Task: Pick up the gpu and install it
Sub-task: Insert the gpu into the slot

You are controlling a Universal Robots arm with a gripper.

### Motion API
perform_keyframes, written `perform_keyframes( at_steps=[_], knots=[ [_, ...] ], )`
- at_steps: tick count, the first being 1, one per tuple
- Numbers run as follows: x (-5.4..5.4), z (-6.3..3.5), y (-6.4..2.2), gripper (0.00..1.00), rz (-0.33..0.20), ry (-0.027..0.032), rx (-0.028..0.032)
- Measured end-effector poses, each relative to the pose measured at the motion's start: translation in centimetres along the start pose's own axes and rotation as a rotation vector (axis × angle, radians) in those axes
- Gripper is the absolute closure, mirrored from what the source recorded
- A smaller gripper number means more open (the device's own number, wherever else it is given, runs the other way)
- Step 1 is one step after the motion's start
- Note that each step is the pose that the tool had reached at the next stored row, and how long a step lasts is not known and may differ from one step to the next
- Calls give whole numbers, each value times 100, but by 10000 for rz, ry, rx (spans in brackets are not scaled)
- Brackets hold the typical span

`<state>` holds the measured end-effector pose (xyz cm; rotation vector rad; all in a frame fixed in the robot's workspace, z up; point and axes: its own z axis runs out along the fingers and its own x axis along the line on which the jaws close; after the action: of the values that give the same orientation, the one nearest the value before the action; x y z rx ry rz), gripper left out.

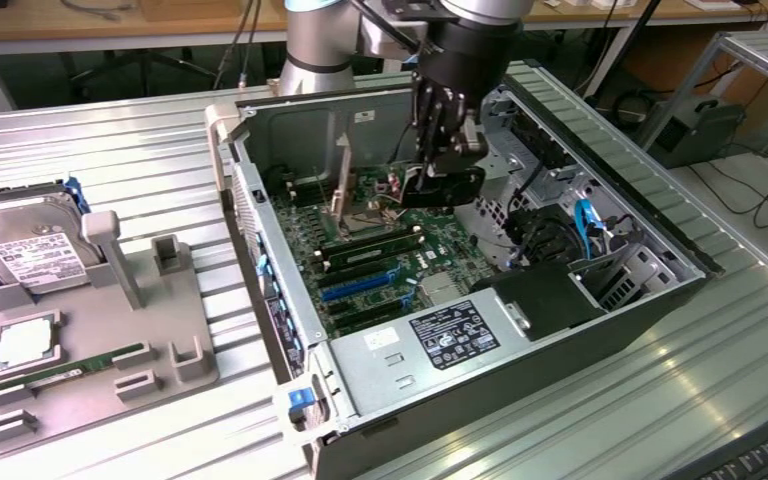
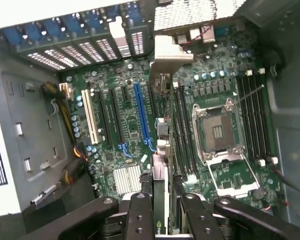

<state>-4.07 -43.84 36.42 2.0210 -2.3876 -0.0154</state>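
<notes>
My hand (image 1: 438,190) pinches the gpu (image 2: 160,172) edge-on between its fingers, the card hanging straight below me inside the case (image 1: 291,130). Its long axis runs parallel to the blue slot (image 2: 142,112) just beside it, bracket end farthest from me.

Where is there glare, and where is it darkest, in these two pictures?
Exterior view: bright streaks glare off the ribbed table; the computer case is shaded inside. Wrist view: the case rim is washed out white, and the graphics card bracket shines.
</notes>
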Motion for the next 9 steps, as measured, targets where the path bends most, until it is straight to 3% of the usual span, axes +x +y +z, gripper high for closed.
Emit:
perform_keyframes(
  at_steps=[9],
  knots=[
    [12, 63, 13, 74, -1823, 19, 5]
  ],
)
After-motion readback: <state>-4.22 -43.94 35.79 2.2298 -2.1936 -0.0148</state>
